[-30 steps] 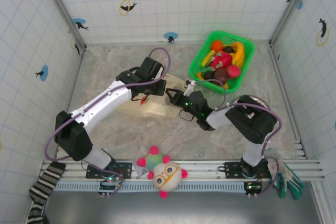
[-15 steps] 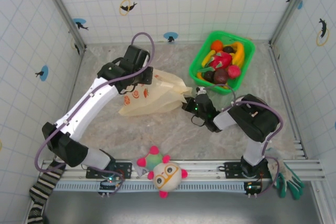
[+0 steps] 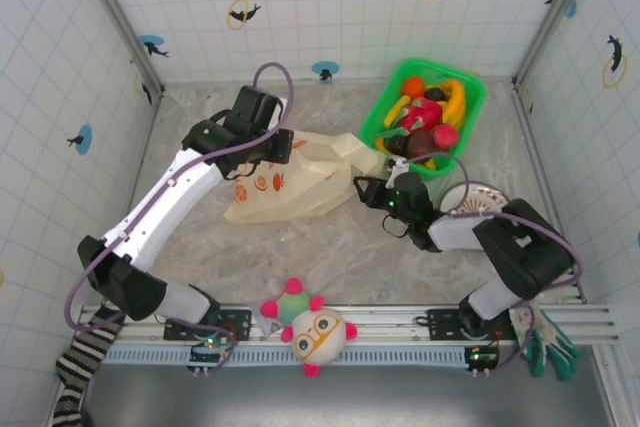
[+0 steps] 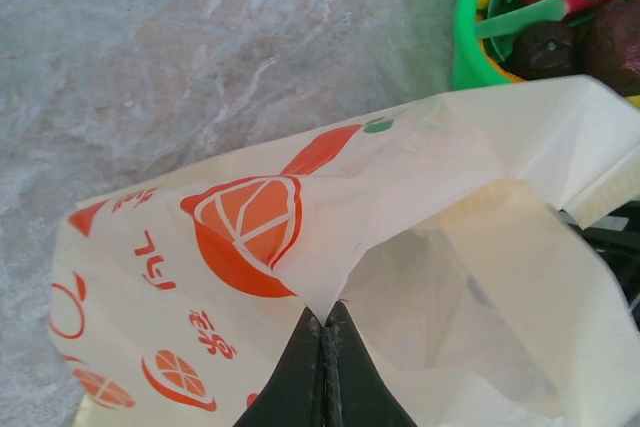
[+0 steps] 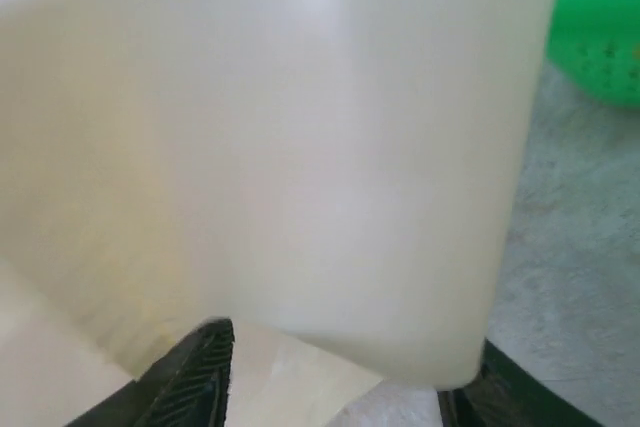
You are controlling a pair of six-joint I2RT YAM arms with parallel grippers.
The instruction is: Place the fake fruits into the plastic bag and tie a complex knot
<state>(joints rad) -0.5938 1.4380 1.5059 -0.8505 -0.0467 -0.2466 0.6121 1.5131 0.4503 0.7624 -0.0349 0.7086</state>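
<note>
The plastic bag (image 3: 300,187) is held up off the table by my left gripper, cream with orange fruit prints, its mouth towards the right. My left gripper (image 3: 283,147) is shut on the bag's upper rim; in the left wrist view the closed tips (image 4: 323,325) pinch the rim so the bag (image 4: 430,247) gapes open. My right gripper (image 3: 362,185) sits at the bag's right end, open. In the right wrist view its gripper (image 5: 345,387) is spread wide with blurred cream plastic (image 5: 300,147) hanging loose between the fingers. The fake fruits (image 3: 425,117) are piled in the green basket (image 3: 372,125).
The green basket (image 4: 465,37) stands at the back right, just beyond the bag's mouth, with its wall (image 5: 600,57) close to my right gripper. A spiky plush toy (image 3: 310,329) sits at the near edge between the arm bases. A striped sock (image 3: 80,367) and green gloves (image 3: 548,347) hang off the front rail.
My left gripper has pulled the bag's rim back and to the left, spreading the bag out. My right gripper has slid right and its jaws have opened, releasing the plastic.
</note>
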